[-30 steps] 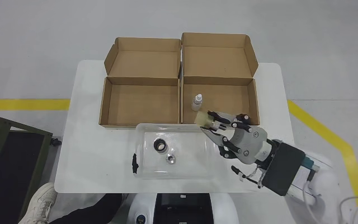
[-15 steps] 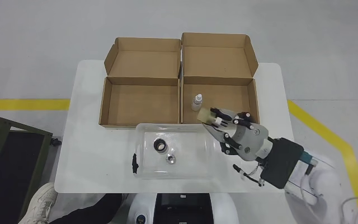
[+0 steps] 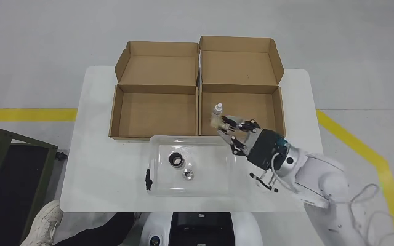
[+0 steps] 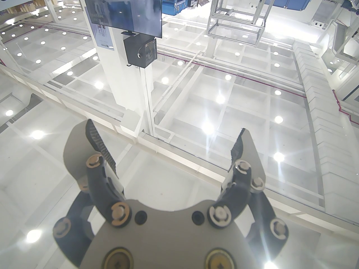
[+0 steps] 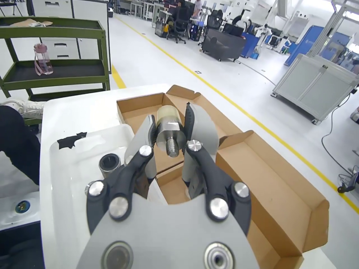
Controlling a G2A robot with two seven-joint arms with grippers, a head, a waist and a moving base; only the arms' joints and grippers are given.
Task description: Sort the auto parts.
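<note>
Since a second ago my right claw (image 3: 226, 125) has carried on from above the clear tray's (image 3: 161, 184) far right corner to just past the tray's far edge, and my wrist has swung round behind it. The claw is clamped on the threaded fitting (image 3: 218, 122). My wrist view shows that fitting (image 5: 167, 134) gripped by its hex between the two fingers of the right claw (image 5: 170, 118), pale cap pointing away and thread pointing back at me. It hangs in the air, touching nothing but my fingers. My left claw (image 4: 165, 138) is spread wide apart, holding nothing, turned up toward the ceiling. The tray sits on the white table (image 3: 98, 160) and holds a dark ring (image 3: 176, 160) and, just nearer me, a metal nut (image 3: 188, 174). A scrap of black tape (image 3: 148, 178) sticks on the tray's left wall. Beyond the tray's far edge stand two open cartons side by side, flaps folded back. The right carton (image 3: 278, 120) holds a small pale part (image 3: 217, 110) upright, just beyond the fitting I hold. The left carton (image 3: 114, 117) lies beyond the tray's left half.
</note>
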